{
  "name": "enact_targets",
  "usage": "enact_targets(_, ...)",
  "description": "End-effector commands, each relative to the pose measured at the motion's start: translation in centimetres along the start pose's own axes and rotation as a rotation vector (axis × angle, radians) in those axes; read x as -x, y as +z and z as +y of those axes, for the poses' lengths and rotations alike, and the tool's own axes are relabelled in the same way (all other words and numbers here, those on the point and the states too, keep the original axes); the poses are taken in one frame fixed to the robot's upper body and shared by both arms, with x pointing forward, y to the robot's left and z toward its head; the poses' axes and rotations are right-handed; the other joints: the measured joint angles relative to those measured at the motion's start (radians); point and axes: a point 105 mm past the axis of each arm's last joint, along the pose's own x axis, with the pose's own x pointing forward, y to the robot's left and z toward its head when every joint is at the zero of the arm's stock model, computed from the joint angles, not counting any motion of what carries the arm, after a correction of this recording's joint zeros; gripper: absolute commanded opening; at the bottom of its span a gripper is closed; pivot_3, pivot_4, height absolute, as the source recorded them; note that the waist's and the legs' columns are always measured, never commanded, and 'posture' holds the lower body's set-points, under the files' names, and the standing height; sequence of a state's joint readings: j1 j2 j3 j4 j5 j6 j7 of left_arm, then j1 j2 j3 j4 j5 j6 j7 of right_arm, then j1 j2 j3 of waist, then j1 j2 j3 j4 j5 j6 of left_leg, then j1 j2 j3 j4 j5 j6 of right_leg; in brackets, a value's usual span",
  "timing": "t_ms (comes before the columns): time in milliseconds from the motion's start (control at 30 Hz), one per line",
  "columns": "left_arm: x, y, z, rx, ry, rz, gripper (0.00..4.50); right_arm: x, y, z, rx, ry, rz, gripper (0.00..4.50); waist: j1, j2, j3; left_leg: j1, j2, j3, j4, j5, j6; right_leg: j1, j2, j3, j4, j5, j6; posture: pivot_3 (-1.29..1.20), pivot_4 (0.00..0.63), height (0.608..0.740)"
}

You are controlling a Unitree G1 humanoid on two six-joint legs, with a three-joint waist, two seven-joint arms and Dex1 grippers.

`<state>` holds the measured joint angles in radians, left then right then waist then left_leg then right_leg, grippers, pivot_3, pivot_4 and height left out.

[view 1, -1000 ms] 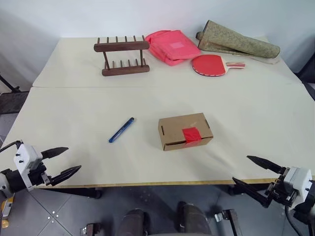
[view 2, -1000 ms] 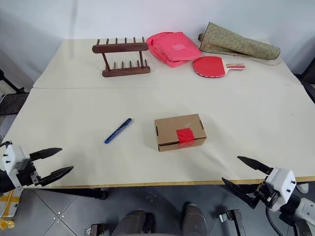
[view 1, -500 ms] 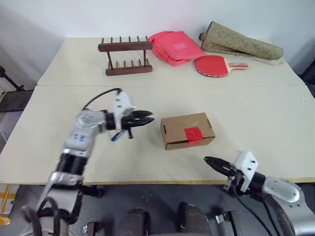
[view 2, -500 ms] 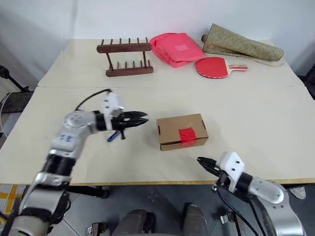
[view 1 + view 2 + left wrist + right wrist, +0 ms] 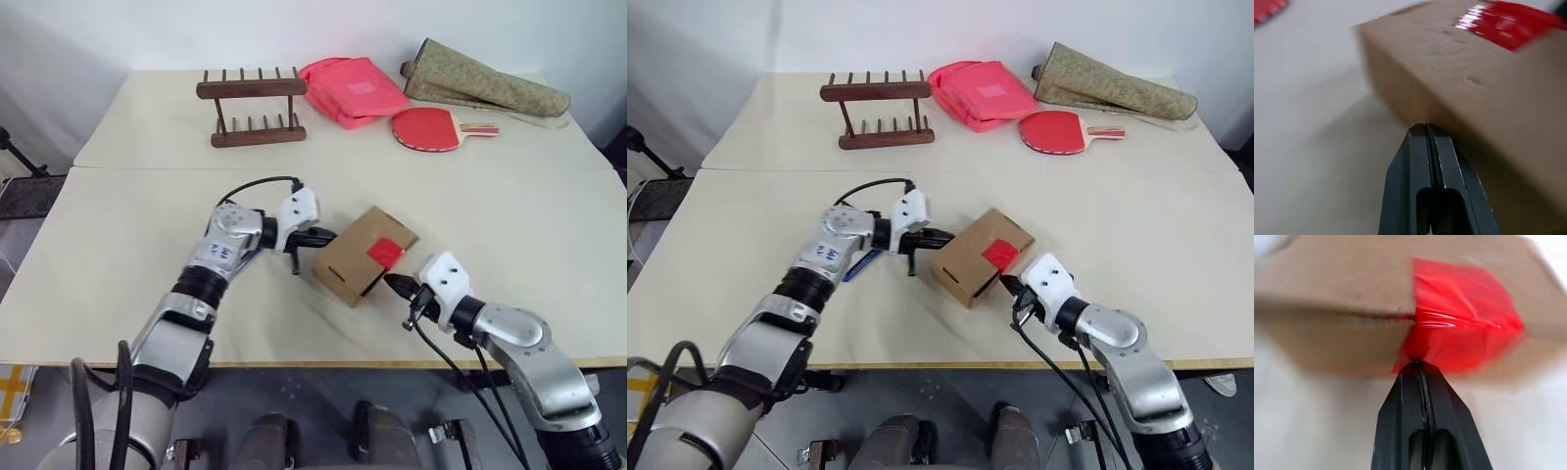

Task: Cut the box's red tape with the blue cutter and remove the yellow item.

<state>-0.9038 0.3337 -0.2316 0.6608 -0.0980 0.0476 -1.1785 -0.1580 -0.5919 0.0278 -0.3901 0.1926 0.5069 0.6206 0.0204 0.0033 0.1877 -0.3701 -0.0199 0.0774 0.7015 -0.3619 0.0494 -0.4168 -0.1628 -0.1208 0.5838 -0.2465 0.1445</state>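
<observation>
The cardboard box (image 5: 361,253) sits skewed at the table's (image 5: 118,235) centre, pinched between both clenched, empty grippers: the left gripper (image 5: 331,235) presses its end from nine o'clock, the right gripper (image 5: 392,284) touches the red tape (image 5: 385,253) from five o'clock, with the blue cutter (image 5: 862,264) under the left forearm.

A pale cream table (image 5: 118,284) carries a brown cardboard box (image 5: 355,257) near its centre, a blue cutter (image 5: 862,265) just at the box's 9 o'clock, and along the far edge a wooden peg rack (image 5: 249,107), pink bag (image 5: 354,90), red paddle (image 5: 427,128) and rolled mat (image 5: 485,87).
</observation>
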Motion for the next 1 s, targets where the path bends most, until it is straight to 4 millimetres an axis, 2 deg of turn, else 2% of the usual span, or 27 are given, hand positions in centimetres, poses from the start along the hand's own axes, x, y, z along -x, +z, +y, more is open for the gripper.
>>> enact_targets(33, -1.5, 1.9, -3.0, 0.013, -0.142, -0.065, 0.02, -0.2, 2.3, -1.9, 0.060, 0.001, -0.051, 0.00, 0.001, 0.000, 0.000, 0.000, 0.001, 0.000, 0.000, 0.000, 0.000, 0.000, 0.000, 0.000, 0.000, 0.000, 0.000, 0.00, 0.150, 0.740)
enact_targets(200, -3.4, 1.8, -4.6, 0.072, -0.124, -0.063, 0.02, -0.3, 2.4, -3.3, 0.058, 0.085, -0.024, 0.00, 0.008, 0.000, 0.000, -0.001, 0.001, -0.005, 0.003, 0.001, 0.001, 0.003, -0.001, -0.002, 0.000, 0.000, 0.000, 0.00, 0.150, 0.740)
enact_targets(267, -5.0, 1.5, -4.6, 0.106, -0.076, -0.052, 0.02, -0.2, 1.5, -3.7, 0.079, 0.152, 0.045, 0.00, 0.007, 0.000, 0.000, -0.001, 0.000, -0.006, 0.003, 0.001, 0.001, 0.004, -0.001, -0.002, 0.000, 0.000, 0.001, 0.00, 0.150, 0.740)
enact_targets(333, -5.8, 1.3, -4.3, 0.106, -0.033, -0.041, 0.02, 0.0, 0.3, -4.7, 0.083, 0.156, 0.104, 0.00, 0.007, 0.000, 0.000, -0.001, -0.001, -0.006, 0.003, 0.001, 0.002, 0.004, -0.002, -0.002, -0.001, 0.000, 0.001, 0.00, 0.150, 0.740)
enact_targets(433, -5.8, 1.3, -3.9, 0.104, -0.003, -0.036, 0.02, 0.4, -1.0, -6.5, 0.120, 0.125, 0.149, 0.00, 0.004, 0.000, 0.000, 0.000, 0.000, -0.006, 0.003, 0.001, 0.003, 0.005, -0.002, -0.002, -0.001, 0.000, 0.001, 0.00, 0.150, 0.740)
enact_targets(600, -4.9, 1.7, -4.1, 0.107, -0.010, -0.053, 0.02, 1.1, -0.6, -8.5, 0.152, 0.095, 0.105, 0.00, -0.001, 0.000, 0.000, 0.000, 0.000, -0.006, 0.003, 0.001, 0.002, 0.005, -0.002, -0.002, 0.000, 0.000, 0.001, 0.00, 0.150, 0.740)
enact_targets(733, -3.0, 2.4, -3.9, 0.041, -0.011, -0.048, 0.02, 3.2, -0.1, -10.1, 0.178, 0.092, 0.077, 0.00, 0.001, 0.000, 0.000, 0.000, 0.000, -0.006, 0.003, 0.001, 0.002, 0.004, -0.002, -0.002, -0.001, 0.000, 0.001, 0.00, 0.150, 0.740)
enact_targets(767, -1.9, 3.3, -3.5, 0.000, -0.004, -0.083, 0.02, 4.0, 0.2, -10.6, 0.172, 0.082, 0.056, 0.00, 0.003, 0.000, 0.000, 0.000, 0.000, -0.006, 0.003, 0.001, 0.002, 0.005, -0.002, -0.003, -0.001, 0.000, 0.001, 0.00, 0.150, 0.740)
enact_targets(800, -0.5, 4.7, -3.2, -0.041, 0.004, -0.137, 0.41, 5.1, 0.5, -10.8, 0.132, 0.094, 0.042, 0.00, 0.005, 0.000, 0.000, 0.000, 0.000, -0.007, 0.003, 0.001, 0.002, 0.005, -0.002, -0.003, -0.001, 0.000, 0.001, 0.00, 0.150, 0.740)
enact_targets(833, 1.1, 6.0, -2.6, -0.085, 0.031, -0.186, 0.59, 6.2, 1.1, -10.8, 0.122, 0.116, 0.006, 0.17, 0.006, 0.000, 0.000, -0.001, 0.000, -0.007, 0.004, 0.001, 0.002, 0.005, -0.003, -0.003, -0.001, 0.000, 0.001, 0.00, 0.150, 0.740)
enact_targets(900, 4.5, 7.6, -1.4, -0.131, 0.105, -0.258, 1.23, 7.9, 2.7, -9.9, 0.100, 0.185, -0.102, 0.68, 0.005, 0.000, 0.000, -0.002, 0.000, -0.010, 0.004, 0.001, 0.002, 0.005, -0.003, -0.006, -0.001, 0.000, 0.001, 0.00, 0.150, 0.740)
enact_targets(933, 6.3, 7.8, -0.9, -0.141, 0.147, -0.275, 1.49, 8.6, 3.7, -9.3, 0.084, 0.219, -0.164, 0.93, 0.004, 0.000, 0.000, -0.002, 0.001, -0.011, 0.004, 0.001, 0.001, 0.005, -0.003, -0.007, -0.001, 0.000, 0.001, 0.00, 0.150, 0.740)
enact_targets(1000, 10.4, 6.3, -0.5, -0.076, 0.231, -0.234, 2.07, 9.5, 5.4, -7.7, 0.068, 0.290, -0.287, 1.61, -0.003, 0.001, 0.000, -0.001, 0.001, -0.012, 0.004, 0.001, 0.001, 0.005, -0.003, -0.008, 0.000, 0.000, 0.001, 0.00, 0.150, 0.740)
